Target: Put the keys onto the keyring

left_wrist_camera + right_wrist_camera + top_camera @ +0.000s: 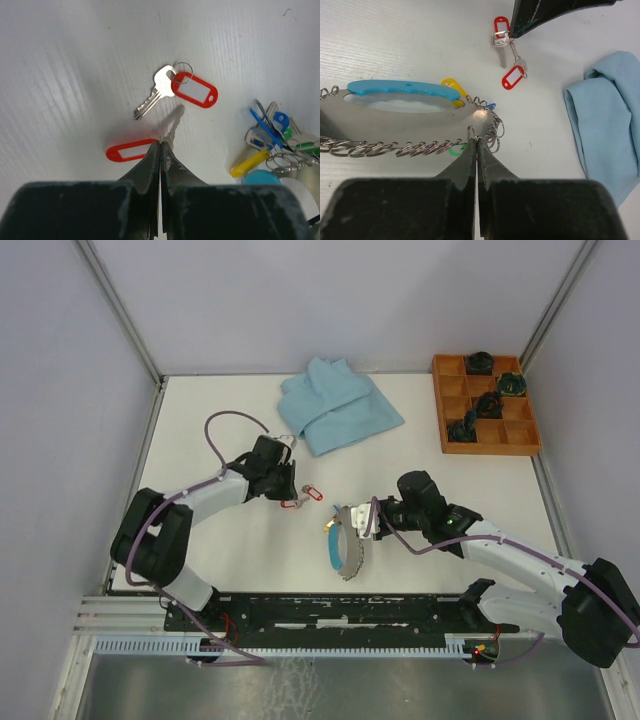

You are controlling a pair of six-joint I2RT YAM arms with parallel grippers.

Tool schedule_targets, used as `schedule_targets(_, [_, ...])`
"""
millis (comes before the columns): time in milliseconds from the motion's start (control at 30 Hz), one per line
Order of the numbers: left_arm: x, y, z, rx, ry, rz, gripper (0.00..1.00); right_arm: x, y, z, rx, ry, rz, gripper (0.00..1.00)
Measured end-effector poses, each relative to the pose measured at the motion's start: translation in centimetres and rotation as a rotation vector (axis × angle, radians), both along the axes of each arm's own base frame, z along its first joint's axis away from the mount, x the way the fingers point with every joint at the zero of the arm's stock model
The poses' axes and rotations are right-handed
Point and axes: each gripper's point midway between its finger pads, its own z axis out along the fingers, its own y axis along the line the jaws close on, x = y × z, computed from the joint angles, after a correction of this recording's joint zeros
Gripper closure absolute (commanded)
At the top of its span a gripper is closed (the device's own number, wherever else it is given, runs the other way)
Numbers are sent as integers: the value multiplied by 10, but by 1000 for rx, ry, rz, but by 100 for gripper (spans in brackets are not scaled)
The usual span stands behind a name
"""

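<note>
From above, the left gripper point(286, 486) sits low on the table point(450, 490) with its tips at two red-tagged keys. The key point(292, 503) is right at the tips and a second key point(312, 493) lies just beside it. Near them, the right gripper point(362, 527) holds the keyring point(340, 548) by its rim, with the blue segment on the side toward the left arm. A cloth point(335, 410) and a tray point(488, 450) lie well apart at the far side. In the left wrist view the fingers point(149, 167) are pressed together and appear to pinch the key where tag and blade meet. Its red tag pokes out to one side and the blade tip to the other. The second key lies loose ahead, apart from the tips. A bunch point(272, 137) of tagged keys already on the keyring shows at the right edge. In the right wrist view the fingers point(467, 165) are pressed together on one of the small coil loops at the keyring's rim, and the left fingertip rests on the key's head across the table. The step in hand, as I judge it, is picking up the key. Next it should be lifted clear of the second key, carried to the keyring, and its small loop worked onto a free coil. That calls for a firm pinch and a steady keyring; the hold looks shallow and could slip.
</note>
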Motion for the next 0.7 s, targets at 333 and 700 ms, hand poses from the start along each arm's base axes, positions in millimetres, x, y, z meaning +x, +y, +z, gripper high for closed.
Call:
schedule_targets(333, [-22,6,34,-88,-165,-13,97,-2,0,-2,-10,1,6,99])
schedule_targets(700, [-31,2,50,-160,-260,-39,97,-3,-2,-4,-24,1,3,99])
